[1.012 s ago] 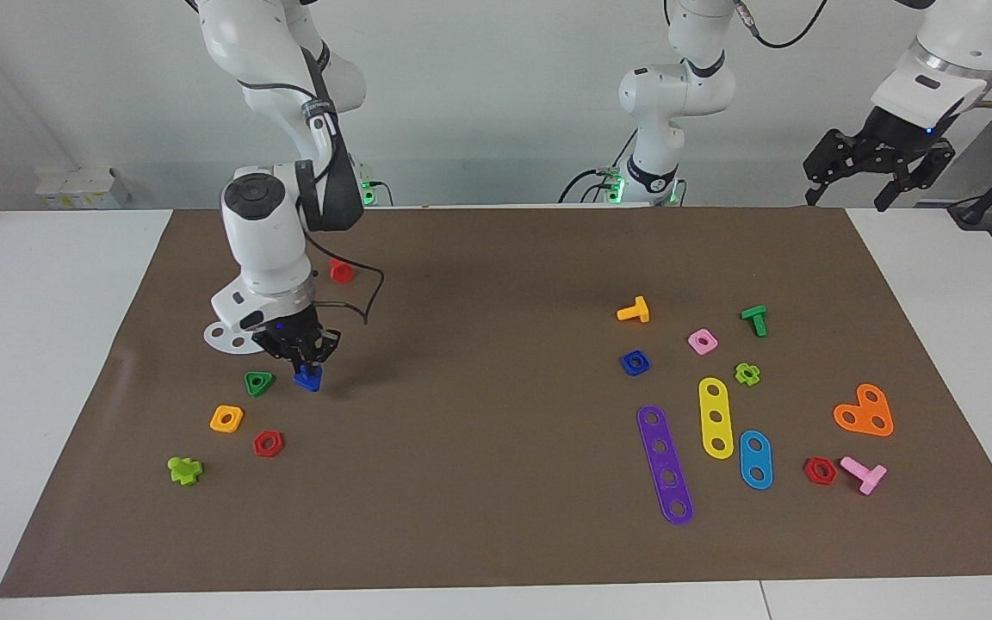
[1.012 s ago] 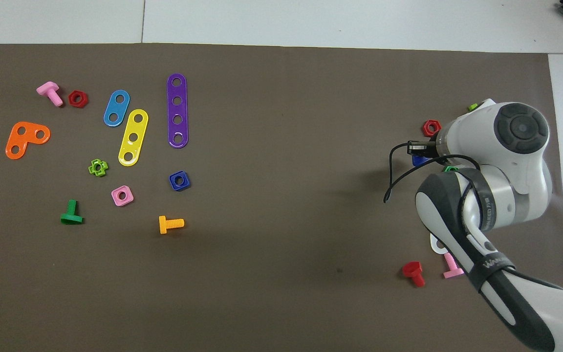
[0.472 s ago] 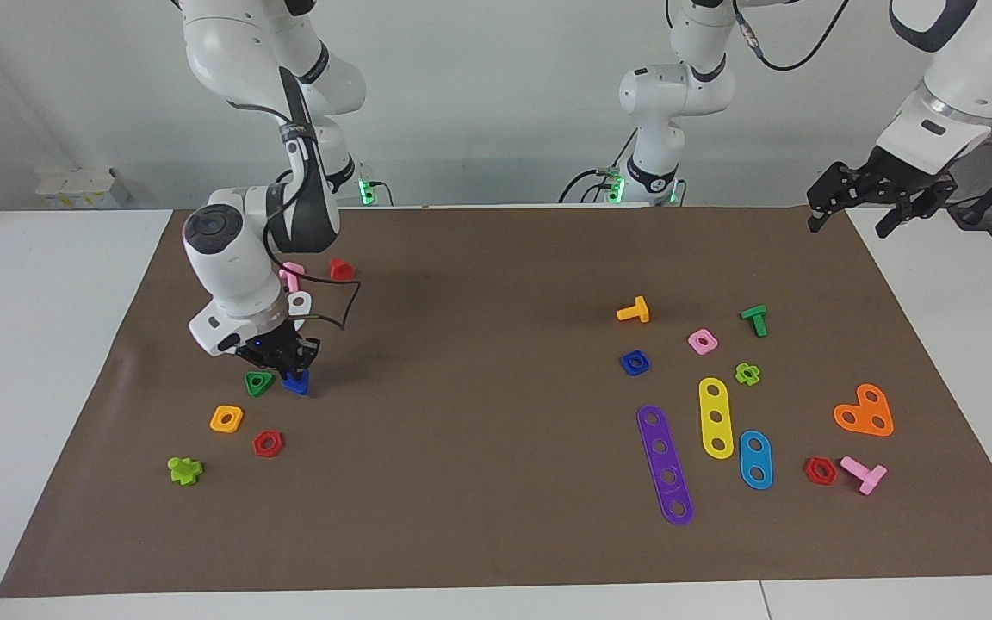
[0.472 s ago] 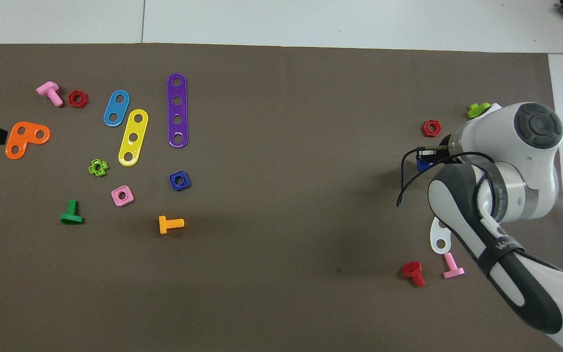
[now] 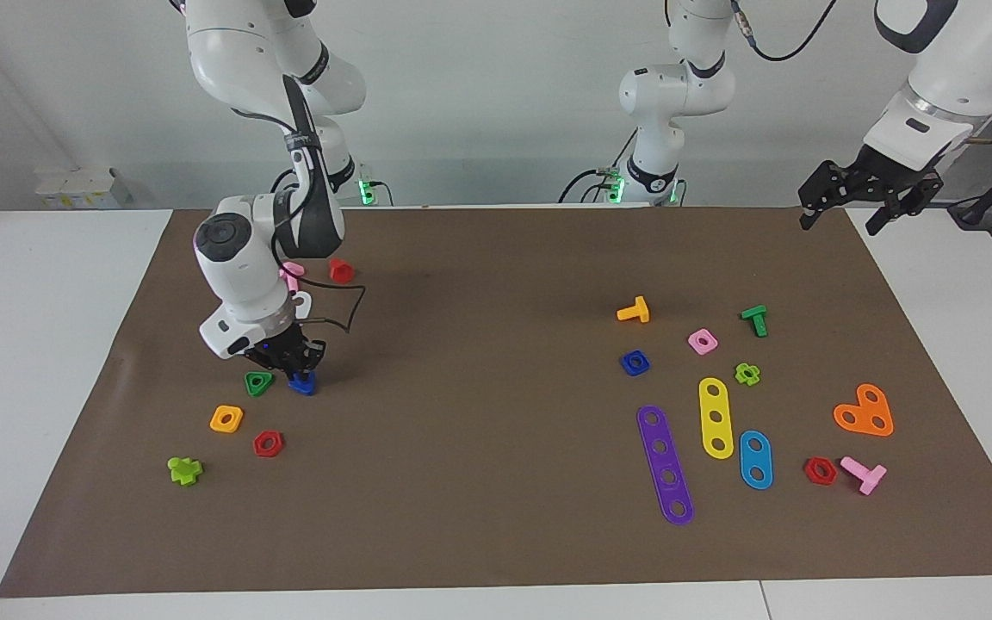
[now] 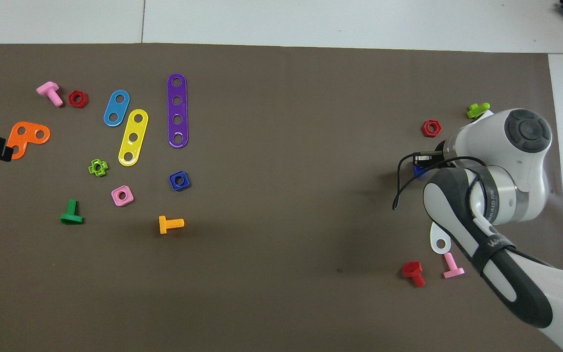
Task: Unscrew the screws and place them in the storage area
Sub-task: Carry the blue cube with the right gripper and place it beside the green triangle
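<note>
Blue screw [image 5: 303, 384] sits low at the left of your facing view, on the brown surface [image 5: 479, 517] beside a green triangular nut [image 5: 258, 382]. Your right hand [image 5: 293, 366] is down on it, fingers pinched around it. Your left hand [image 5: 870, 191] waits, fingers spread wide, at the upper right corner.

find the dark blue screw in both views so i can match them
Facing view: the screw is under the right gripper, beside the green triangle nut.
Overhead view: only a blue sliver of the screw shows past the right arm; the green nut is hidden.
Shared landmark: the red hex nut, farther from the robots than the screw.
</note>
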Motion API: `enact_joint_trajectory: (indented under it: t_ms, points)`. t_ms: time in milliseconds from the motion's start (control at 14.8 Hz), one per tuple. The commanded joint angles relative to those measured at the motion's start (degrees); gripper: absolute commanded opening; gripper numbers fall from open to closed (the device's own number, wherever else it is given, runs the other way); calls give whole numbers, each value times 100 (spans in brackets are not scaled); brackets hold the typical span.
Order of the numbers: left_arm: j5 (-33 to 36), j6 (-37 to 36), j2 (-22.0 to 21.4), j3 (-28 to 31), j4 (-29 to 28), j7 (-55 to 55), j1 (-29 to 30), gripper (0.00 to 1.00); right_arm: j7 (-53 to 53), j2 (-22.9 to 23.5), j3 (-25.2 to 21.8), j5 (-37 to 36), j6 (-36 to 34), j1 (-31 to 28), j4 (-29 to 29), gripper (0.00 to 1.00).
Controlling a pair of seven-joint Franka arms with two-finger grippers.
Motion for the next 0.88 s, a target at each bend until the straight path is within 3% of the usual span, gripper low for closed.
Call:
enact_joint_trajectory:
  t_ms: [0, 135, 607, 810]
  points:
    - [-70, 104, -197, 10, -254, 15, 20, 100, -109, -128, 54, 105, 146, -81, -107, 87]
    - [-70, 59, -276, -7, -306, -2, 11, 100, -109, -242, 54, 105, 59, -90, 85, 97]
    - [-70, -81, -294, -8, -316, -11, 11, 100, 31, -1076, -16, 105, -652, -99, 455, 98]
    - [-70, -82, -346, -8, -412, -29, 2, 100, 76, -1209, -16, 105, -1434, -264, 1068, 99]
